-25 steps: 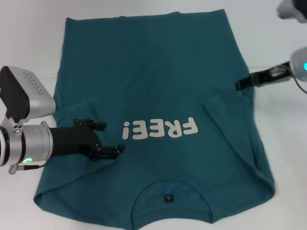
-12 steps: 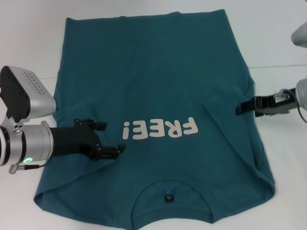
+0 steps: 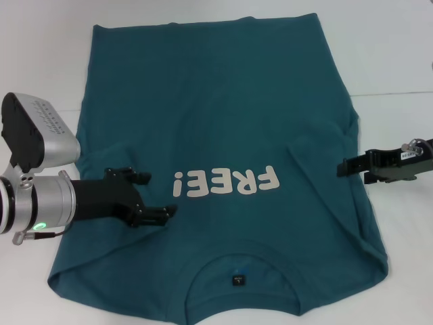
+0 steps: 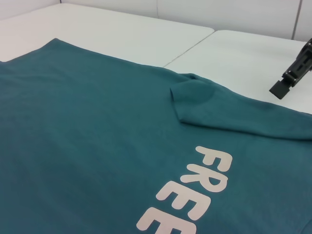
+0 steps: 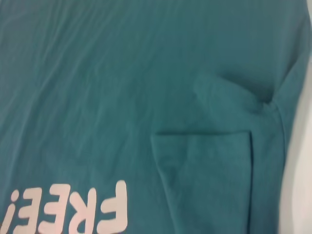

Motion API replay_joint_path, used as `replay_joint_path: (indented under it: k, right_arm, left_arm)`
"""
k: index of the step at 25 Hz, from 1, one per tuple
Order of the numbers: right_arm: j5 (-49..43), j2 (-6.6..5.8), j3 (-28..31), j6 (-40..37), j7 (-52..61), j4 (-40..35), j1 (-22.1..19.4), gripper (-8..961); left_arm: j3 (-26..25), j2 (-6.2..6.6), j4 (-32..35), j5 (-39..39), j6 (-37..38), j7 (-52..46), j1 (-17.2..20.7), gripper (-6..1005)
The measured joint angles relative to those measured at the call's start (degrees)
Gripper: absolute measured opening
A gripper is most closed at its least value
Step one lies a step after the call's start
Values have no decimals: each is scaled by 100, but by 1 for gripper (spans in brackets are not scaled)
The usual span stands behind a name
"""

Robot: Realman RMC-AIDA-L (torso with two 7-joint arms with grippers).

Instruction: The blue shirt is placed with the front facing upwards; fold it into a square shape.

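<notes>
One blue shirt [image 3: 223, 135] fills centre of head view, flat on white table [image 3: 40, 61], collar and neck label [image 3: 237, 279] nearest, hem far. White "FREE!" lettering [image 3: 225, 182] reads upside down to us. We count two grippers. Left gripper [image 3: 154, 196] at lower left, fingers spread, over shirt's near-left part; contact unclear. Right gripper [image 3: 345, 168] at right edge, over shirt's side beside folded-in sleeve [image 3: 321, 145]; fingers open. Shirt's bottom edge in view.
</notes>
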Motion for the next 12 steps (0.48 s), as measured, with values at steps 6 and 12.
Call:
replay_joint_path:
  k: [6,12]
  right_arm:
    - [2,-32,263,-279,8,0,-59,702]
    - [62,5,414,-459,-4,0,-93,701]
  left_arm:
    - [1,-3,16,0,-5,0,16,878]
    - [-7,-7,41,-1,-9,-1,49,878]
